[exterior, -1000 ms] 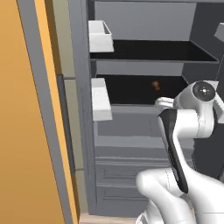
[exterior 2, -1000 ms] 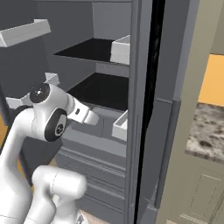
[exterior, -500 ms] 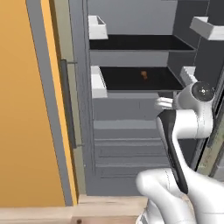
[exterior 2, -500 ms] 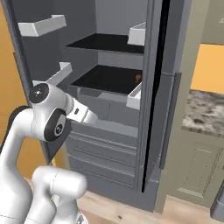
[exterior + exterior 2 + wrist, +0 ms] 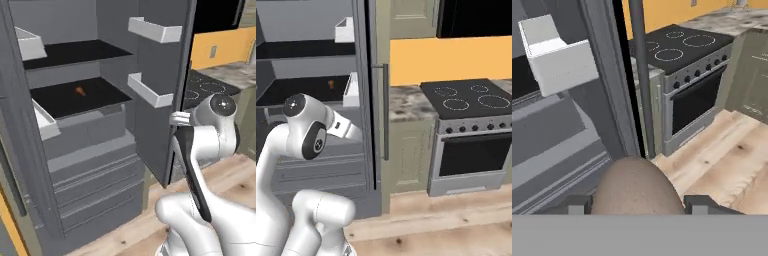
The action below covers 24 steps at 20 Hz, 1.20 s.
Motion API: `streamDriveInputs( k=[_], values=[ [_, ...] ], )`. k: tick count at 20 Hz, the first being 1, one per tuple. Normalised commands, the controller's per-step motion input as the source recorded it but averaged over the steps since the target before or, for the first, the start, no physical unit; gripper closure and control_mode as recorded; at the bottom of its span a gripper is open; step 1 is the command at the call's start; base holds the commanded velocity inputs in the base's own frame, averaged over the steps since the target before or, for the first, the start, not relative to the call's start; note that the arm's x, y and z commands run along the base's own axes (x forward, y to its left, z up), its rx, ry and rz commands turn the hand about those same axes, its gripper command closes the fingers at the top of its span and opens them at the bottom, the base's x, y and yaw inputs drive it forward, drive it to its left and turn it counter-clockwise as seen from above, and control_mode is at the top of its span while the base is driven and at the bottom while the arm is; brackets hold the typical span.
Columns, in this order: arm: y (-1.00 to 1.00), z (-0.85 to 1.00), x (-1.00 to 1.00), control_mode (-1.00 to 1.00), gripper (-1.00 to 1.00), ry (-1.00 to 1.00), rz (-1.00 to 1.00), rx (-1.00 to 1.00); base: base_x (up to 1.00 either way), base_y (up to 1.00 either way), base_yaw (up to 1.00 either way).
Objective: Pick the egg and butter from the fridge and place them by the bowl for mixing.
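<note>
In the hand view a pale pinkish-brown egg sits between my two dark fingertips, and my gripper is shut on it. The grey fridge stands open, with black shelves and white door bins. My hand is held in front of the fridge door's edge, facing the floor beside the stove. The butter and the bowl are out of view.
A small orange lumpy item lies on the lower black shelf. A stove with a black cooktop stands right of the fridge, with a speckled counter between them. A long dark door handle runs vertically. Wooden floor lies below.
The whole picture has shifted: the base has turned right, so the fridge slid left and the stove came into view. The arm's pose relative to the base looks unchanged.
</note>
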Motion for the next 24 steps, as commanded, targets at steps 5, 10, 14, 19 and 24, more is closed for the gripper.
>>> streamDriveInputs(
  k=[5,10,14,19,24],
  values=[
    [0.0,0.0,0.0,1.0,1.0,0.0,0.0,0.0,-0.01,0.06,-0.93],
    [0.0,0.0,0.0,1.0,1.0,0.0,0.0,0.0,0.0,-0.03,-0.9],
    [0.0,0.0,0.0,1.0,1.0,0.0,0.0,0.0,0.0,-0.03,-0.9],
    [0.0,0.0,0.0,1.0,1.0,0.0,0.0,0.0,0.32,-0.07,-0.46],
    [0.0,0.0,0.0,1.0,1.0,0.0,0.0,0.0,0.76,-0.05,-0.05]
  ],
)
